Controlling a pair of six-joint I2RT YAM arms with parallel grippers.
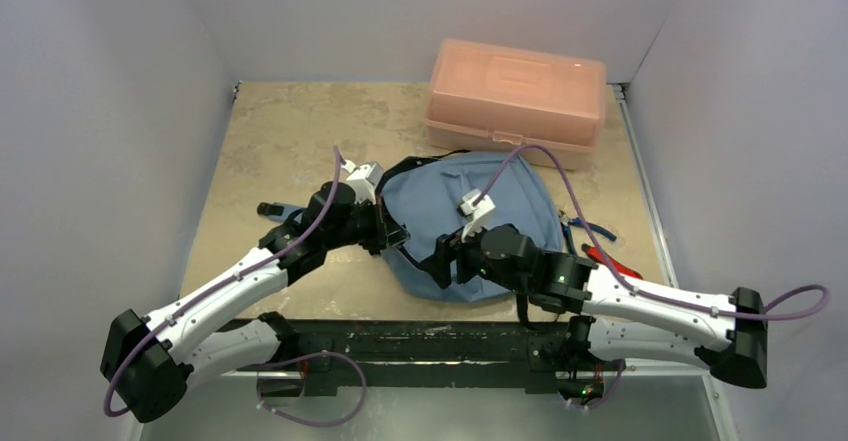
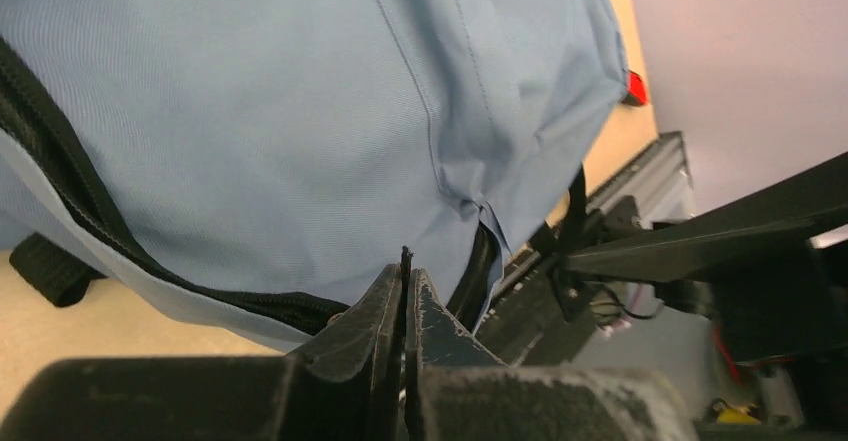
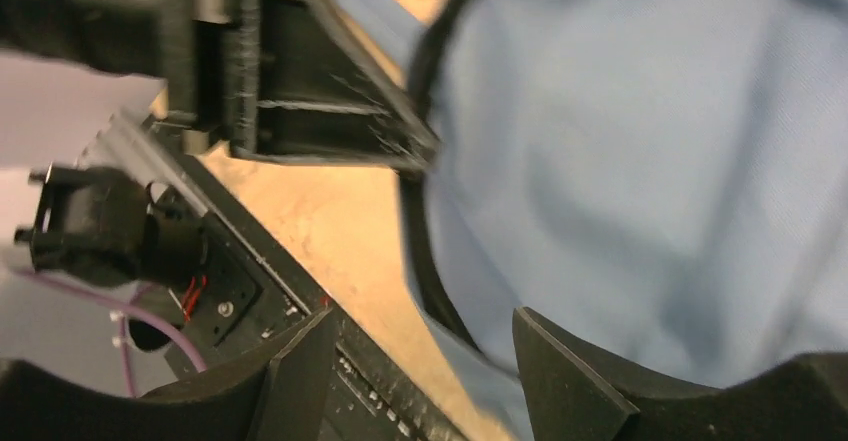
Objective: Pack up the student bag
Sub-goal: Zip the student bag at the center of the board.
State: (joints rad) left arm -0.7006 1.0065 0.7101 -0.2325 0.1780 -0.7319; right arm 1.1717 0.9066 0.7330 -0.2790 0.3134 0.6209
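The student bag [image 1: 505,196], soft blue-grey with a dark zipper, lies flat mid-table. It fills the left wrist view [image 2: 300,111] and the right of the right wrist view [image 3: 650,161]. My left gripper [image 1: 396,237] is at the bag's left edge. In its own view it [image 2: 406,273] is shut on a thin black zipper pull [image 2: 405,255] by the zipper line [image 2: 90,221]. My right gripper [image 1: 441,258] is open and empty just beside it. In its own view the right gripper [image 3: 425,336] straddles the bag's near zippered edge [image 3: 425,261] above the table.
A salmon-pink plastic box [image 1: 517,94] stands at the back, touching the bag's far edge. A red-handled tool [image 1: 606,258] and blue-handled pliers lie right of the bag. A blue strap [image 1: 290,212] lies left. A black rail [image 1: 430,339] runs along the near edge. Walls enclose three sides.
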